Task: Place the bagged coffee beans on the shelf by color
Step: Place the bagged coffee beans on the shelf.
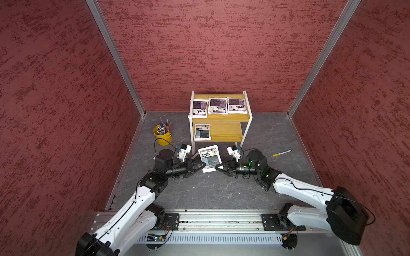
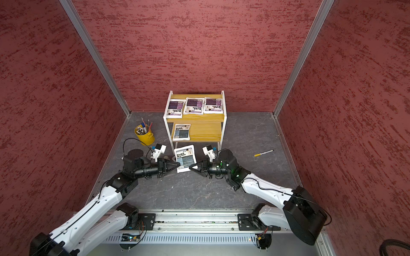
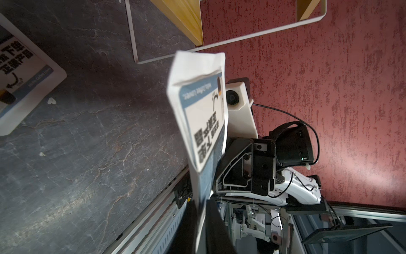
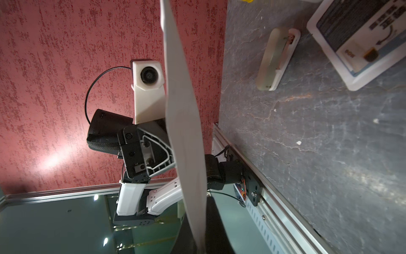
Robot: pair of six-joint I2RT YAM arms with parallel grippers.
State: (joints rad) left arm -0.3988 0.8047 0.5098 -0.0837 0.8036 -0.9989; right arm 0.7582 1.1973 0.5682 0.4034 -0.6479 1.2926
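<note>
Pouch [image 1: 209,157] with grey-blue label, held in the air just in front of the shelf [image 1: 226,132], between the two grippers. The right gripper [image 1: 217,167] is closed on its near right corner. The left gripper [image 1: 203,165] has its jaws on either side of the near left corner with a narrow gap; whether they press it cannot be told.

Both top views show the printed face turned up. The left wrist view shows that face aslant; the right wrist view shows only the plain white back, nearly edge-on. The wrist views also show the pouch clear of the table [image 4: 307,154], where a second blue pouch [image 4: 360,37] and a grey-green stapler [image 4: 277,59] lie.

The long axis runs from the grippers toward the shelf, far end slightly to the left, barcode end nearest the jaws. Three purple pouches [image 1: 218,106] lie on the top board, and one blue pouch [image 1: 202,132] lies at the left end of the lower board.
</note>
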